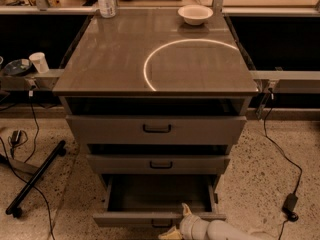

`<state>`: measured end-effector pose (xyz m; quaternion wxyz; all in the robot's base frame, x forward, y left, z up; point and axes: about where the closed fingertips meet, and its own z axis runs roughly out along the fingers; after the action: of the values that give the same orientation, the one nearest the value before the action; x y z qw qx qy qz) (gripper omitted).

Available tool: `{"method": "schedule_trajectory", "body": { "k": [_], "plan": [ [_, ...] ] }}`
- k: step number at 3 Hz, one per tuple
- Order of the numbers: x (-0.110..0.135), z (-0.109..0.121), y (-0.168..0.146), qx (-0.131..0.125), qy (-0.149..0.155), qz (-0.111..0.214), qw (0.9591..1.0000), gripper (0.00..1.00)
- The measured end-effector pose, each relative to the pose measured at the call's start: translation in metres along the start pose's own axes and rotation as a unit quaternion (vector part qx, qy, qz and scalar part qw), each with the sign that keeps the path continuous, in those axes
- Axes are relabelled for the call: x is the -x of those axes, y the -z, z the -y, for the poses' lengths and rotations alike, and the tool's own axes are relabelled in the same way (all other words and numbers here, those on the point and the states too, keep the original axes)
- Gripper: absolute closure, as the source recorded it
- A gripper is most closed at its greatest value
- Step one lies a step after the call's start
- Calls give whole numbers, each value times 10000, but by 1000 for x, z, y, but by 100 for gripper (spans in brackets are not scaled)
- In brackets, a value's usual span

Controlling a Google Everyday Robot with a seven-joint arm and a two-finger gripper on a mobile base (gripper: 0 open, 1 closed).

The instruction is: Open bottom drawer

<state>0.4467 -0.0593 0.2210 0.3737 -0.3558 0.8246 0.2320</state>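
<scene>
The bottom drawer (131, 218), lowest of three in a cabinet (150, 69), stands pulled well out with its inside showing, so the task looks nearly or fully done. The pincer (178, 222) is at the middle of the drawer's front, by the handle. It is open and not gripping.

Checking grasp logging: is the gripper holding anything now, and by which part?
No, nothing. The gripper is at the front edge of the pulled-out bottom drawer, right by its handle, but it does not grip the handle.
</scene>
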Motion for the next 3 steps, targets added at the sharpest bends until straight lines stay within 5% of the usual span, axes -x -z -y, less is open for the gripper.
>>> {"method": "schedule_trajectory", "body": {
  "k": [2, 3],
  "plan": [
    [0, 0, 0, 5, -2, 6, 10000, 0],
    [34, 10, -30, 104, 194, 202, 9996, 0]
  ]
}}
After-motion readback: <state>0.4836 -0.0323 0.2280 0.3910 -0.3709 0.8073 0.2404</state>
